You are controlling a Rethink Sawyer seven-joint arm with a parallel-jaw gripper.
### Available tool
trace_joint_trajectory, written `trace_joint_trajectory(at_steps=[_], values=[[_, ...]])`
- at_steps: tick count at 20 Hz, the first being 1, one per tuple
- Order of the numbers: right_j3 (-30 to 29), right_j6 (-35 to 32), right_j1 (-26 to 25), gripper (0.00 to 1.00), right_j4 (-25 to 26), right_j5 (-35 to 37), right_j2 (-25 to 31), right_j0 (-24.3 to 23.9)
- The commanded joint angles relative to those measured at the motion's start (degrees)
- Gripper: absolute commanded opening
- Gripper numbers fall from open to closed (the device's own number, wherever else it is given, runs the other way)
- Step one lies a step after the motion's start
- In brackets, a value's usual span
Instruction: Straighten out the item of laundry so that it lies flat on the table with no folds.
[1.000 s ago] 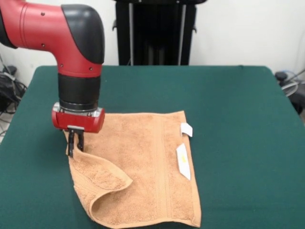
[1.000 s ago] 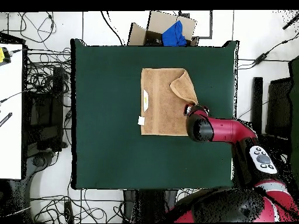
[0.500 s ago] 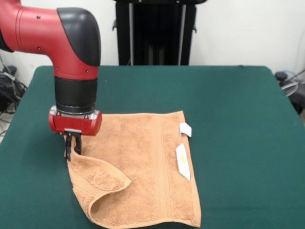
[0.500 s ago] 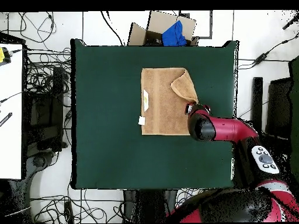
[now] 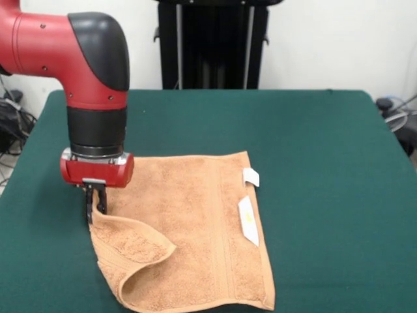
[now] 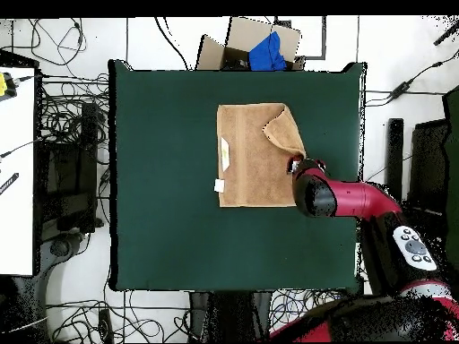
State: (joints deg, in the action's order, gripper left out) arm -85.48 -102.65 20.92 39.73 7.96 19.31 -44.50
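Note:
The orange-tan towel (image 5: 195, 228) lies on the green table (image 5: 326, 163), with two white tags (image 5: 247, 218) at its right edge. Its near left corner is folded over onto the cloth (image 5: 133, 244). My gripper (image 5: 95, 207) stands at the towel's left edge, shut on the cloth's edge and holding it slightly raised. In the overhead view the towel (image 6: 246, 152) sits at the table's upper middle, the folded corner (image 6: 285, 134) at its upper right, and the arm's head covers the gripper (image 6: 294, 167) at the towel's right edge.
A black stand (image 5: 212, 42) rises behind the table's far edge. Overhead, a cardboard box with a blue cloth (image 6: 260, 49) sits beyond the table's top edge, and cables lie on the floor around.
My gripper has moved left in the front view, dragging the towel's edge with it; the whole towel has shifted slightly that way.

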Motion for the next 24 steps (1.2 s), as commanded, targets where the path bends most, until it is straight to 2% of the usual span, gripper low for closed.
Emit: trace_joint_trajectory(at_steps=[1,24], values=[[6.8,10.1,-9.4,0.00,7.7,3.2,3.6,-4.3],[12.9,8.5,-11.2,0.00,11.7,2.8,1.9,-4.4]])
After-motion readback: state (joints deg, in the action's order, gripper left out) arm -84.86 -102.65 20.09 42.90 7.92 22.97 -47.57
